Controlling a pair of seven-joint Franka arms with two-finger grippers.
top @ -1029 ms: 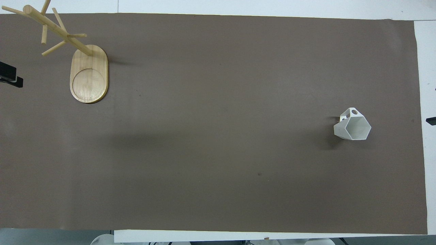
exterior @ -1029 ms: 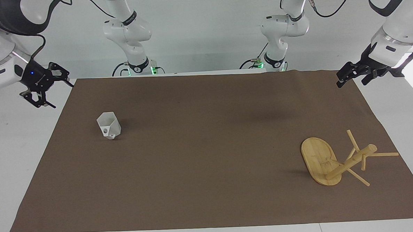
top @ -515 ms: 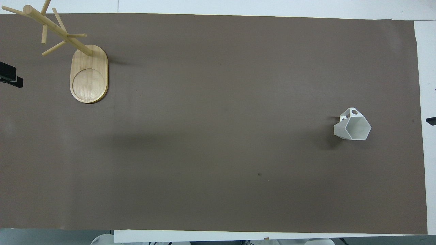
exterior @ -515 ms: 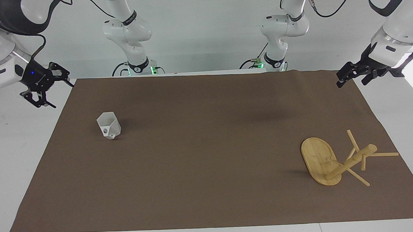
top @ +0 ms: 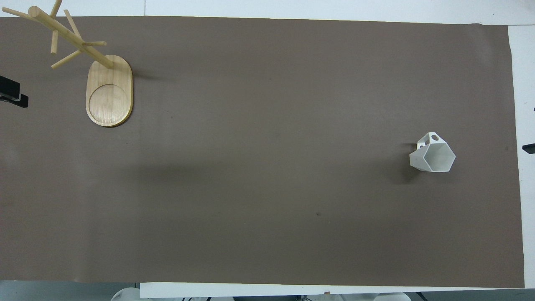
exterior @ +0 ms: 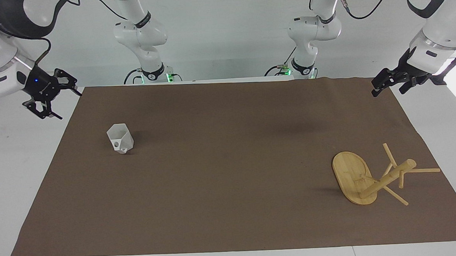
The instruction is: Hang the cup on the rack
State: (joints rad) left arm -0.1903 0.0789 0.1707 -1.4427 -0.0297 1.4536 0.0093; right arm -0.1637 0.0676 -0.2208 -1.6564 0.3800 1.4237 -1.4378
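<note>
The white faceted cup stands upright on the brown mat toward the right arm's end, its handle turned away from the robots; it also shows in the overhead view. The bamboo rack stands toward the left arm's end, farther from the robots than the cup, with its post and pegs over an oval base. My right gripper is open and empty, raised over the table's edge beside the mat. My left gripper is open and empty over the mat's corner. Only the tips of the left gripper and the right gripper show from overhead.
A brown mat covers most of the white table. The two arm bases stand at the robots' edge of the table.
</note>
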